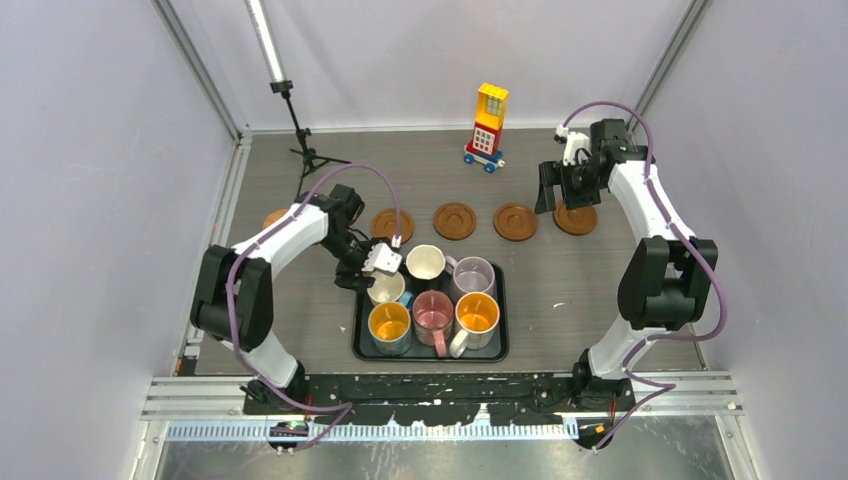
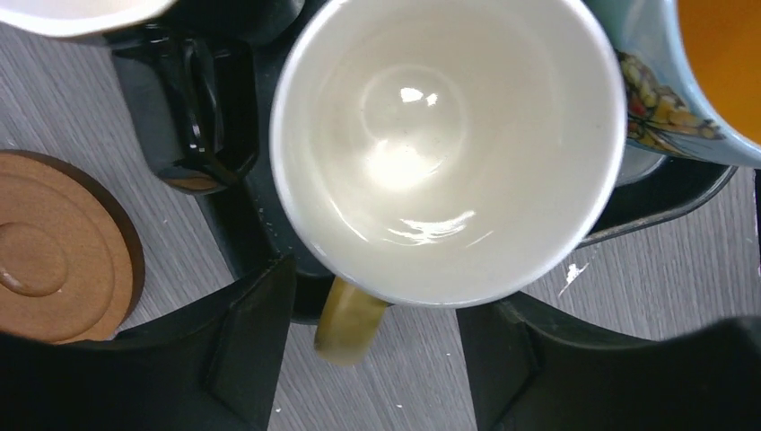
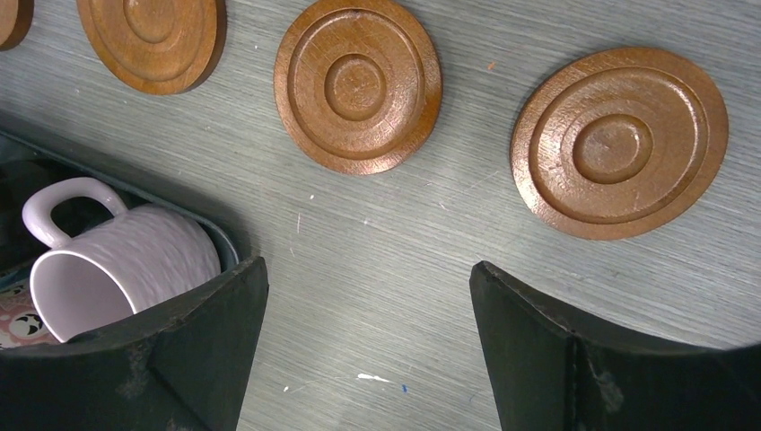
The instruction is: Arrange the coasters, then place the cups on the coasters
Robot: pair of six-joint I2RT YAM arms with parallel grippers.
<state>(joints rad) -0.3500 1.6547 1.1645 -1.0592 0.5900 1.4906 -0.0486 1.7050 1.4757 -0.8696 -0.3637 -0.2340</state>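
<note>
Six upright cups [image 1: 433,310] cluster together, one cream cup [image 2: 449,153] between the left fingers [image 2: 242,350]; ringed brown coasters [image 1: 455,220] lie flat in a row beyond.

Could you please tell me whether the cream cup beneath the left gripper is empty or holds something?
Empty. The left wrist view looks straight into the cream cup, and its glossy bottom is bare.
</note>
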